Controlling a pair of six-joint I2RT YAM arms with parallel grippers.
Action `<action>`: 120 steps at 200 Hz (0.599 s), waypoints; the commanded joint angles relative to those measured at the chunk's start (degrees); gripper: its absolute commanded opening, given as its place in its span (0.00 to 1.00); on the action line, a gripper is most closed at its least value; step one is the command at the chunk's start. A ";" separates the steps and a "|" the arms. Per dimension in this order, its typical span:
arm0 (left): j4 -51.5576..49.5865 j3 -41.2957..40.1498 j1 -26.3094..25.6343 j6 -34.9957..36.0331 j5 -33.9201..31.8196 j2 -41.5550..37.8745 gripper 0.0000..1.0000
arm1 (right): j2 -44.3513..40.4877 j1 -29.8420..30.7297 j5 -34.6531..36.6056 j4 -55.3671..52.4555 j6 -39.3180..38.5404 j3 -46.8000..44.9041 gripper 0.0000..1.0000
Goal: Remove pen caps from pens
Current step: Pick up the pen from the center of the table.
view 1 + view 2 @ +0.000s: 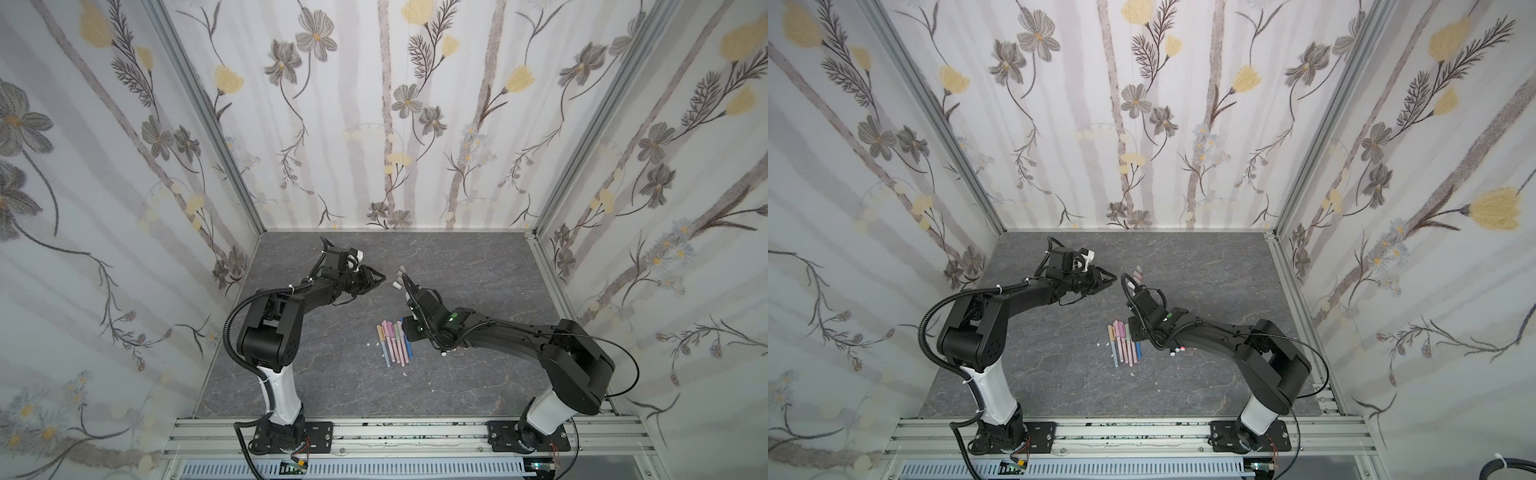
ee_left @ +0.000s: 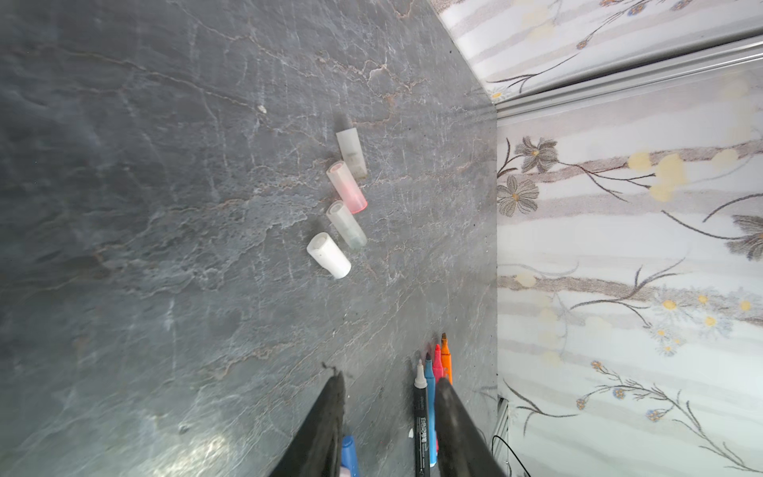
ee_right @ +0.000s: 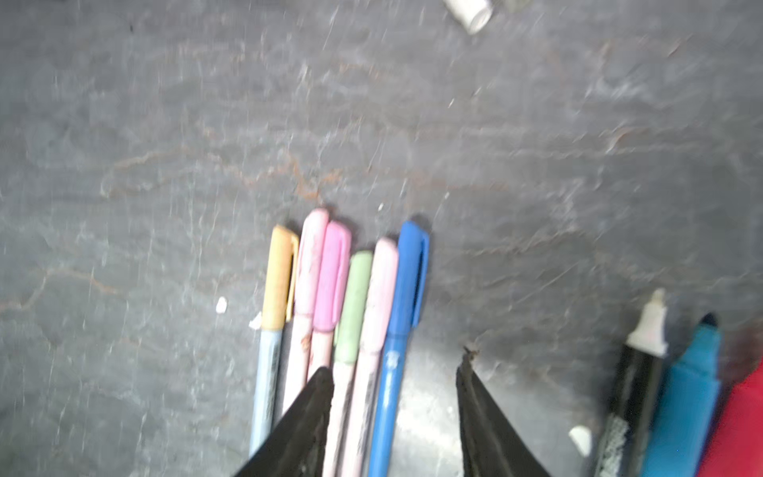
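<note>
On a dark grey stone-patterned table (image 1: 332, 374), saw six slim pens (image 3: 363, 330) lying side by side near the middle, each with its cap on: tan, pale pink, pink, green, pale pink and blue. Found them touching or almost touching along their length. Just beside that row, toward the right arm, made out thicker markers (image 3: 636, 392) with bare tips: a black one with a white nib, a blue one, a red-pink one and an orange one. Farther back on the table, well apart from the pens, counted four loose caps (image 2: 346, 225) in a short crooked line: cloudy grey, pink, clear and solid white. Saw the left gripper (image 2: 389, 379) hovering near those caps, jaws parted, nothing between them. Saw the right gripper (image 3: 394, 371) facing it close by, jaws likewise spread and empty, with the row of pens showing just past it in its wrist view. Saw that neither gripper touched the table. Noted small white specks (image 3: 221, 304) around the pens.
</note>
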 commanded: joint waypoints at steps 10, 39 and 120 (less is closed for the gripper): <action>-3.89 -2.92 0.71 4.25 -1.93 -3.50 0.36 | 1.03 2.19 2.04 -3.61 4.62 -1.65 0.48; -4.07 -5.50 1.04 4.88 -2.12 -5.49 0.36 | 1.02 3.08 2.59 -1.76 5.92 -3.90 0.46; -2.34 -7.86 1.23 4.35 -1.83 -6.53 0.36 | 4.55 3.23 4.25 -2.29 5.29 -2.38 0.42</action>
